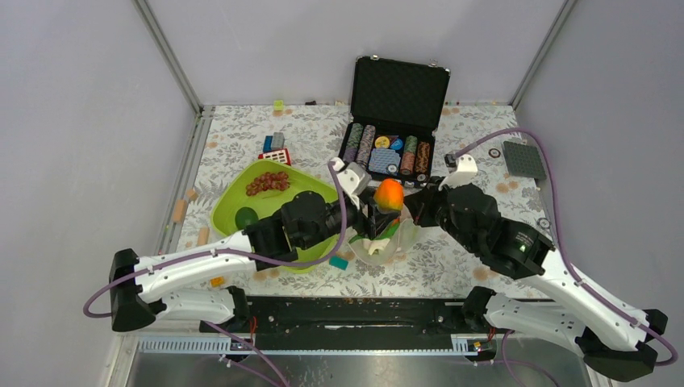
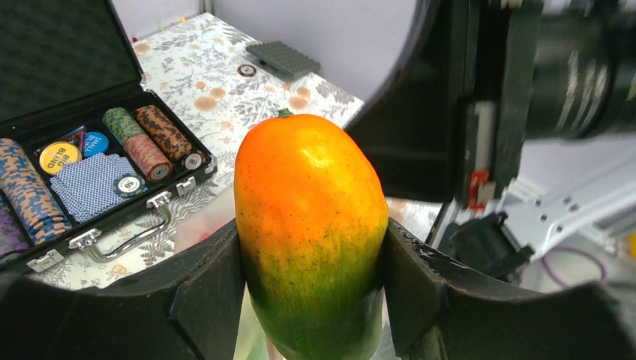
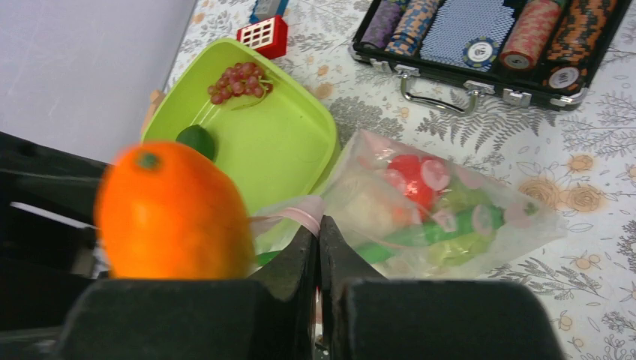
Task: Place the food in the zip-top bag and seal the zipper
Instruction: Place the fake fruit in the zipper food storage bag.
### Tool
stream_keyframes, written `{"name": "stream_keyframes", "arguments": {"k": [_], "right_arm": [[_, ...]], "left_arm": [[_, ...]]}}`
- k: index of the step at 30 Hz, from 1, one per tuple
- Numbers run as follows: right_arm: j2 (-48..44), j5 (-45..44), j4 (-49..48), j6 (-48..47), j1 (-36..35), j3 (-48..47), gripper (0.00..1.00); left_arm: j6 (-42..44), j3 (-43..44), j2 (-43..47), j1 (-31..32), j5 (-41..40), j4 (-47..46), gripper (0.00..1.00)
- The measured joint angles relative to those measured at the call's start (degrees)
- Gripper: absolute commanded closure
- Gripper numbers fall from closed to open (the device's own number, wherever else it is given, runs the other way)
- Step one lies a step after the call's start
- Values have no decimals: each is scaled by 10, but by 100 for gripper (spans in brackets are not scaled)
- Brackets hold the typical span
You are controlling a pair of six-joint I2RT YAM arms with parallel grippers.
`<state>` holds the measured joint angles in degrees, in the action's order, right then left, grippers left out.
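Orange fruit [image 2: 311,195] held just by the mouth of the clear bag [image 3: 480,225].
Left of the fingers, grapes [image 3: 238,80] and a dark green fruit [image 3: 196,139] lie in the green tray [image 3: 292,142]. The left gripper [image 2: 311,247] clamps the orange fruit between both fingers. Just beside it, the right gripper [image 3: 319,244] pinches the pink zipper [image 3: 300,215]. Beyond, the clear bag holds a tomato [image 3: 409,169].

Overhead looks down; wrist cameras closely share the orange fruit [image 2: 310,225].

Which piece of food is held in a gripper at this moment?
The orange fruit, clamped in the left gripper; the grapes and the dark green fruit lie in the green tray.
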<state>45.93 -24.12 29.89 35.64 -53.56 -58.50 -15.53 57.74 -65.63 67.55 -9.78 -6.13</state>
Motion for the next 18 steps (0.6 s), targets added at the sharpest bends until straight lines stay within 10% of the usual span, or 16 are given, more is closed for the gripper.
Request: {"name": "stream_keyframes", "arguments": {"k": [18], "right_arm": [[41,102,83,-46,1,-97,100]], "left_arm": [[166,-64,13,15,47,44,83]]}}
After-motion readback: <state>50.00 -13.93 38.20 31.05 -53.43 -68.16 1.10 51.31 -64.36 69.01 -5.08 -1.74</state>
